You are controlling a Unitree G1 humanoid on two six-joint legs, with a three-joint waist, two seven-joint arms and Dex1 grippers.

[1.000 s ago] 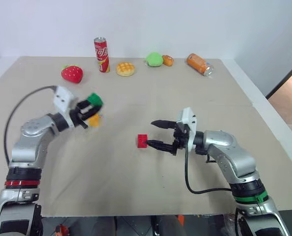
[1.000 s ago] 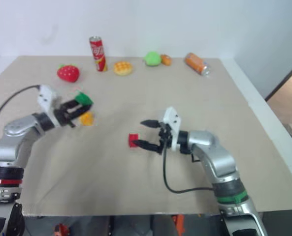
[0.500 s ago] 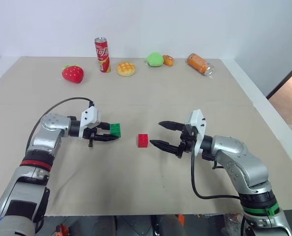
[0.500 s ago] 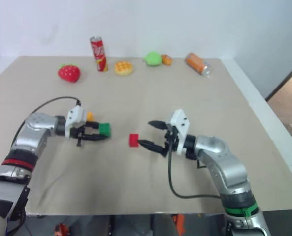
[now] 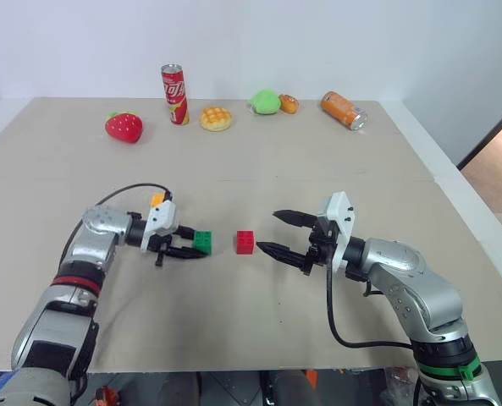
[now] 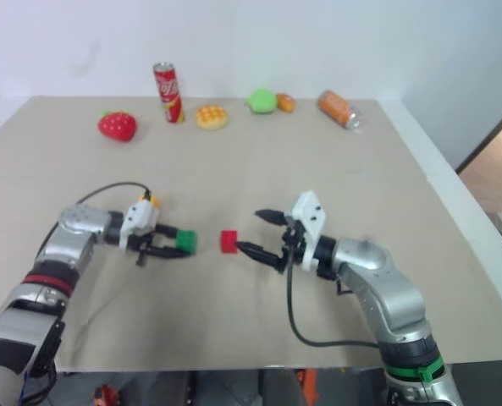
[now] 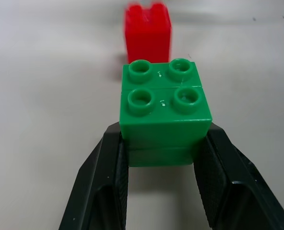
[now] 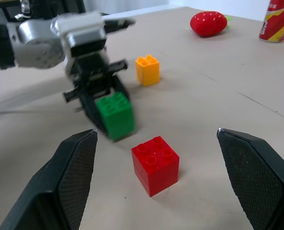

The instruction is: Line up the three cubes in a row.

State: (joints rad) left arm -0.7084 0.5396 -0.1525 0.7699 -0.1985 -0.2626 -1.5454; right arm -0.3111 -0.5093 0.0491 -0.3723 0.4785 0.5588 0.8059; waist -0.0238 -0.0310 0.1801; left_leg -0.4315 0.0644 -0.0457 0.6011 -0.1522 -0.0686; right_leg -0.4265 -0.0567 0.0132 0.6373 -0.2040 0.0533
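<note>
My left gripper (image 5: 197, 244) is shut on the green cube (image 5: 205, 240), holding it by its sides low over the table with its studs up. The red cube (image 5: 245, 242) sits on the table a short gap to the right of the green one, directly beyond it in the left wrist view (image 7: 147, 33). The orange-yellow cube (image 8: 147, 70) stands on the table behind my left wrist, with just its top peeking out (image 5: 157, 200). My right gripper (image 5: 268, 231) stands open just right of the red cube, its fingers wide apart with nothing between them.
Along the table's far edge stand a red soda can (image 5: 174, 93), a strawberry toy (image 5: 124, 127), a yellow bun toy (image 5: 216, 118), a green toy (image 5: 265, 102) and an orange can (image 5: 344, 110) lying on its side. The table's right edge (image 5: 454, 203) runs beside my right arm.
My left gripper has come down and moved right with the green cube, from above the orange-yellow cube to just left of the red one. The right gripper stayed put.
</note>
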